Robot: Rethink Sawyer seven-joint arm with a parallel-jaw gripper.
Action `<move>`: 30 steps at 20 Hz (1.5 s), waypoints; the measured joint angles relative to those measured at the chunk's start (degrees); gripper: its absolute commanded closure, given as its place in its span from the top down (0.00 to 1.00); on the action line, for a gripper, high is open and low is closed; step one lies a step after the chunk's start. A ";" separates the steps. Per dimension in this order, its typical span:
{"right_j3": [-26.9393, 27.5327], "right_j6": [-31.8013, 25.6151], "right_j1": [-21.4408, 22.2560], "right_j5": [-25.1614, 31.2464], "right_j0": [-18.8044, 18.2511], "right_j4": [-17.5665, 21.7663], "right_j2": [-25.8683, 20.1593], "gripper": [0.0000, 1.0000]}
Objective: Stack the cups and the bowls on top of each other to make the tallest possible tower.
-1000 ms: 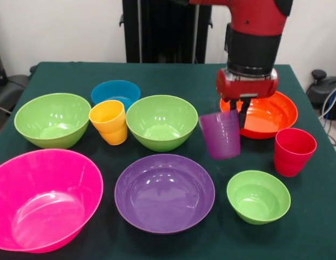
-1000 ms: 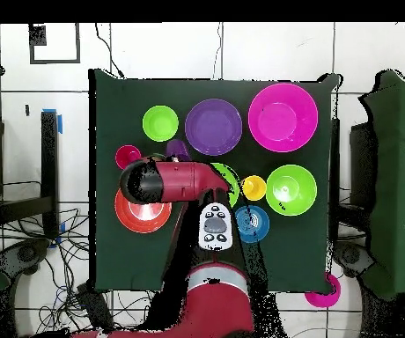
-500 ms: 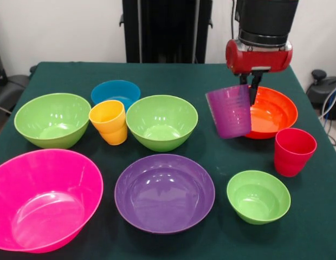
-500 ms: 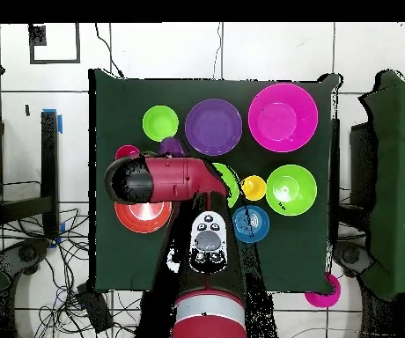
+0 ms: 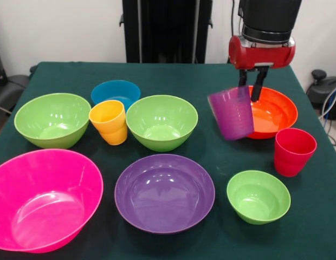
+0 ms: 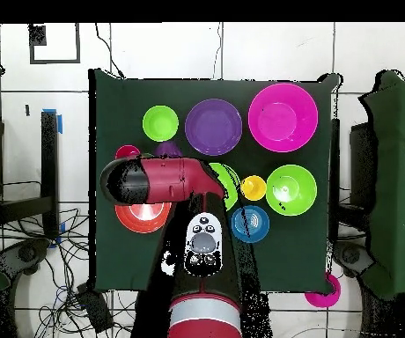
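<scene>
Cups: three, namely a purple cup (image 5: 231, 113), a yellow-orange cup (image 5: 109, 122) and a red cup (image 5: 294, 151)
Bowls: seven, namely three lime green bowls, one blue bowl (image 5: 115, 92), one wide purple bowl (image 5: 164, 192), one orange-red bowl (image 5: 267, 112) and one large hot pink bowl (image 5: 42, 197)
Green bowls: a large one (image 5: 52, 119) at the left, a middle one (image 5: 161, 122) at the centre, a small one (image 5: 258, 196) near the front right
Gripper: the gripper (image 5: 251, 92) has just opened at the rim of the purple cup, one finger inside the wall and one outside
Purple cup: just released clear of the table, tilted, in the air in front of the orange-red bowl's left edge
Yellow-orange cup: leaning between the large and middle green bowls, just in front of the blue bowl
Red cup: upright, beside the orange-red bowl
Tower: nothing is stacked; every bowl sits apart on the cloth
Surface: a table (image 5: 179, 78) covered in dark green cloth
Room: white wall behind, white tiled floor (image 6: 241, 48) with cables in the overhead view
</scene>
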State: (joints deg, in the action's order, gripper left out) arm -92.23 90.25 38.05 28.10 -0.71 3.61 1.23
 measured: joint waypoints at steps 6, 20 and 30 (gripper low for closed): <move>-0.02 0.00 -0.04 0.00 0.40 0.00 0.54 1.00; -0.02 0.00 -0.04 0.00 0.57 0.00 1.30 1.00; -0.02 0.00 -0.06 0.00 0.57 0.00 1.30 1.00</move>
State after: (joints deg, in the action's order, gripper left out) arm -92.25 90.25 37.99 28.10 -0.15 3.61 2.53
